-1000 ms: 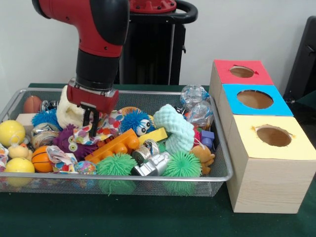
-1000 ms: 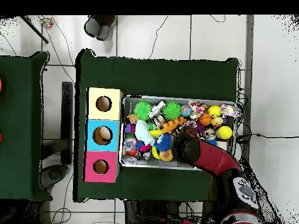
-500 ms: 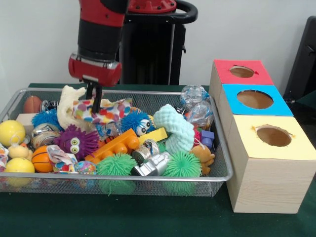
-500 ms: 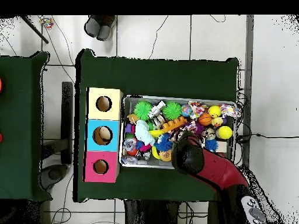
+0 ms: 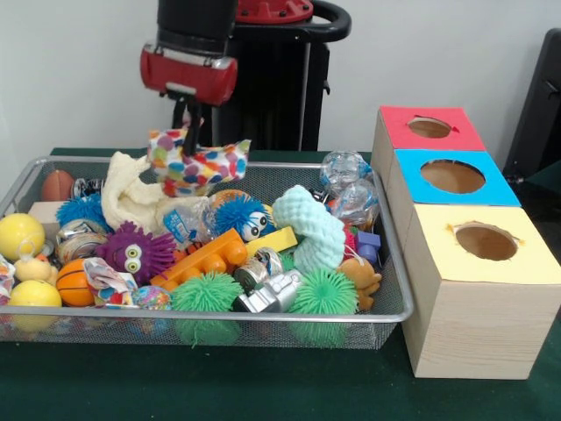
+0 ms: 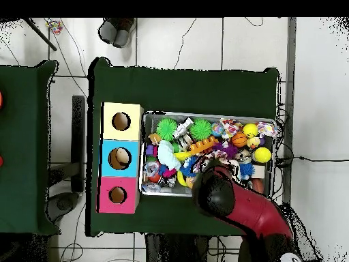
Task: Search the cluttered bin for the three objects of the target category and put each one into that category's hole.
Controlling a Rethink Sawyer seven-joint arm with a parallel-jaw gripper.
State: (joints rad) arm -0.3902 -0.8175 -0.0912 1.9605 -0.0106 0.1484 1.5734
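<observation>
The dotted cloth [image 5: 195,165] is a crumpled white bunch printed with red, blue, yellow and green spots, hanging in the air above the back left part of the bin [image 5: 263,326], clear of the toys. The gripper [image 5: 190,123] pinches it at its top edge, fingers pressed together on the fabric. No readable writing shows.

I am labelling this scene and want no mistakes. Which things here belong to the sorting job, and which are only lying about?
Job:
- gripper, shut on dotted cloth, lifted above the bin
- second dotted cloth, in the bin
- yellow box hole

Lying about:
- cream cloth
- purple fuzzy toy
- green spiky balls
- orange block
- blue box
- red box
</observation>
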